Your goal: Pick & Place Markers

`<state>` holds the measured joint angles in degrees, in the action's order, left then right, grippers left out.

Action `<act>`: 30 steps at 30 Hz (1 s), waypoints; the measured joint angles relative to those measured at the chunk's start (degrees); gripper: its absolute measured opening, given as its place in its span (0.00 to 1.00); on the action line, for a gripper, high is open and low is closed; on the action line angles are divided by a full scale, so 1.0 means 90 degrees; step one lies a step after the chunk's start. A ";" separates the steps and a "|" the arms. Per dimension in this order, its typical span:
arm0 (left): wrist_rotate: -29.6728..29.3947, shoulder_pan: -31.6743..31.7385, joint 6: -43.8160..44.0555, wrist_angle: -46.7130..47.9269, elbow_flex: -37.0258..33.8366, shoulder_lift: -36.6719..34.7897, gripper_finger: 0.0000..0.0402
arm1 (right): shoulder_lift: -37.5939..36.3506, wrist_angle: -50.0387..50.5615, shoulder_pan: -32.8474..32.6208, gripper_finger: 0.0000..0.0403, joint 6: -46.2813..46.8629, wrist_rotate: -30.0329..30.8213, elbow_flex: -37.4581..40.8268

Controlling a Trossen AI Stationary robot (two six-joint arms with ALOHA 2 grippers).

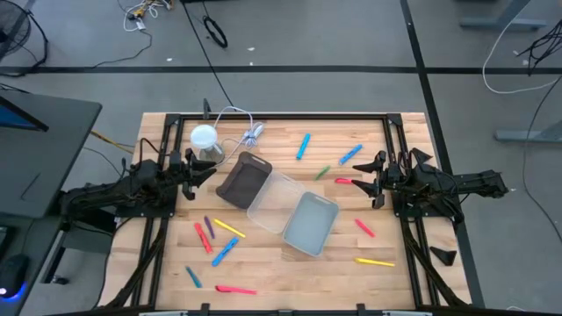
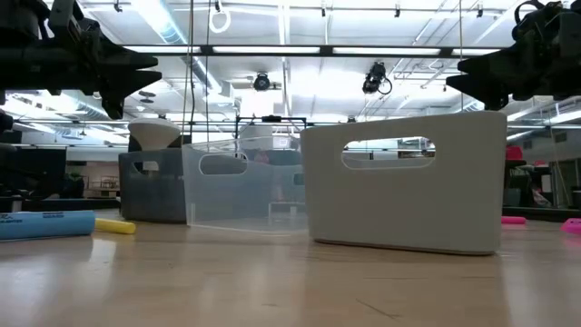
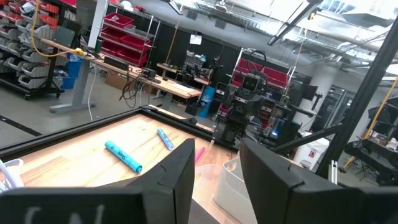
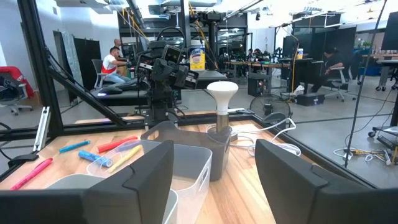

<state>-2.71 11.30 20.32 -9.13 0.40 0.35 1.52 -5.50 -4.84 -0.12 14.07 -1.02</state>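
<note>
Both arms reach level over the table's side edges. The left gripper (image 1: 209,170) and right gripper (image 1: 360,175) are part open, empty. The markers (image 1: 225,254) lie scattered flat below and beyond them, pointing every way around the three bins (image 1: 309,224).

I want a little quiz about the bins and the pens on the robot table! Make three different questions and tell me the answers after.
1. True or false: the three bins, the dark bin, the clear bin and the pale grey bin, lie in a slanted row in the middle of the table.
2. Which is holding a marker?
A. the left gripper
B. the right gripper
C. neither
3. Fill in: the white lamp stands nearer the ____ gripper.

Key:
1. True.
2. C. Both grippers are open and empty, and markers such as the yellow one lie on the wood.
3. left
</note>
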 joint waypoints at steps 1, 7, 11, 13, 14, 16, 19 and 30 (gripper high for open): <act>-0.0001 0.0001 0.0000 0.0000 0.0001 0.0000 0.33 | 0.0001 0.0000 -0.0001 0.57 0.0000 0.0001 0.0002; -0.0052 0.0001 -0.0007 -0.0039 0.0000 -0.0001 0.33 | 0.0000 -0.0001 0.0000 0.57 0.0000 0.0001 0.0002; -0.0050 0.0000 0.0002 -0.0039 0.0000 0.0001 0.33 | 0.0001 0.0000 -0.0002 0.57 0.0000 0.0000 0.0002; -0.0050 0.0000 0.0032 -0.0036 0.0001 0.0001 0.33 | 0.0002 0.0000 -0.0002 0.57 0.0000 0.0001 0.0001; -0.0050 0.0002 0.0195 -0.0036 0.0002 0.0000 0.33 | 0.0001 0.0000 -0.0002 0.57 0.0000 0.0002 0.0002; -0.0052 0.0002 0.0736 -0.0029 0.0002 0.0001 0.33 | 0.0000 0.0000 0.0000 0.57 0.0000 0.0002 0.0002; -0.0051 0.0001 0.1523 -0.0017 0.0001 0.0001 0.33 | 0.0001 -0.0001 -0.0001 0.57 0.0000 0.0001 0.0002; 0.0260 0.0002 0.1872 -0.0047 0.0018 0.0000 0.33 | 0.0001 -0.0001 -0.0001 0.57 0.0000 0.0002 0.0002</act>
<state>-0.37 11.31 37.16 -9.55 0.57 0.35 1.53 -5.51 -4.85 -0.12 14.09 -0.99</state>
